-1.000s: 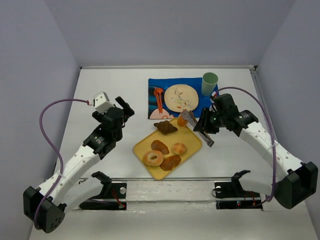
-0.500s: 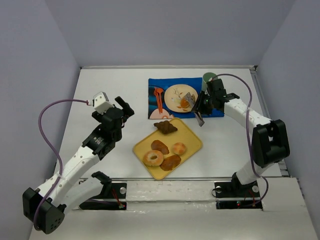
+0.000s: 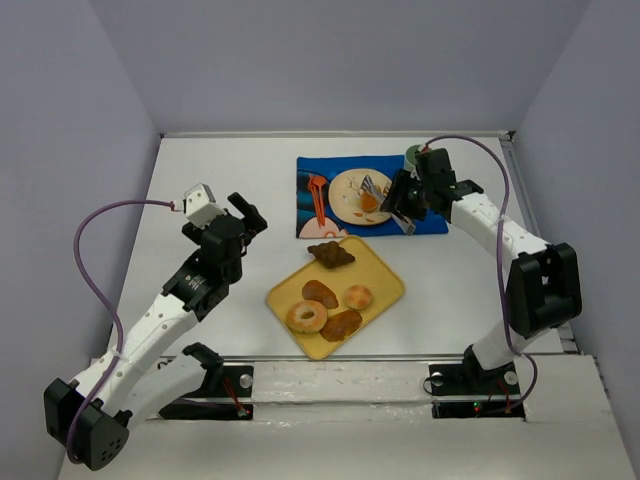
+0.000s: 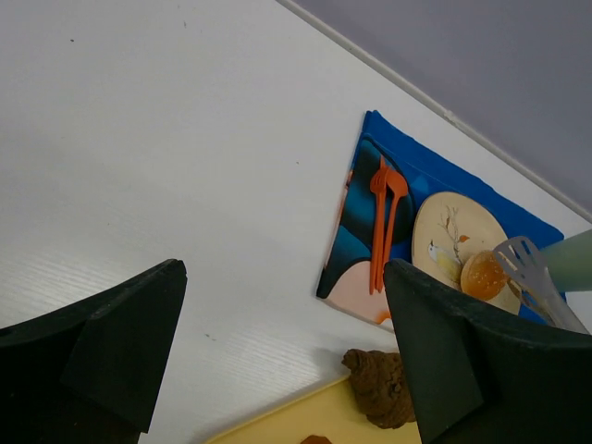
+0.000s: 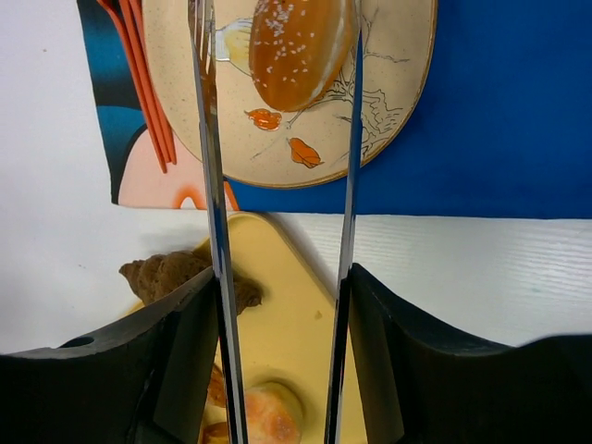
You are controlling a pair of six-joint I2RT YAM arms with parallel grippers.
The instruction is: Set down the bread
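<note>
The golden-orange roll [image 5: 301, 46] is on the beige plate [image 5: 398, 102], between the tips of metal tongs [image 5: 211, 185]. It touches one tong arm, with a gap to the other. My right gripper [image 5: 282, 296] is part open, holding the tongs, and hovers over the blue placemat [image 3: 320, 170]. In the top view the roll [image 3: 368, 203] lies on the plate [image 3: 350, 185] beside the right gripper [image 3: 405, 205]. The dark brown croissant [image 3: 330, 254] sits at the far corner of the yellow tray [image 3: 385, 290]. My left gripper [image 3: 248, 215] is open and empty, left of the tray.
The tray holds several other pastries, including a ring doughnut [image 3: 306, 316]. An orange fork and knife [image 3: 318, 198] lie on the placemat left of the plate. A green cup [image 3: 411, 155] stands behind my right arm. Grey walls enclose the table.
My right arm has carried the tongs and roll from the tray's far corner up onto the plate. The left arm has not moved.
</note>
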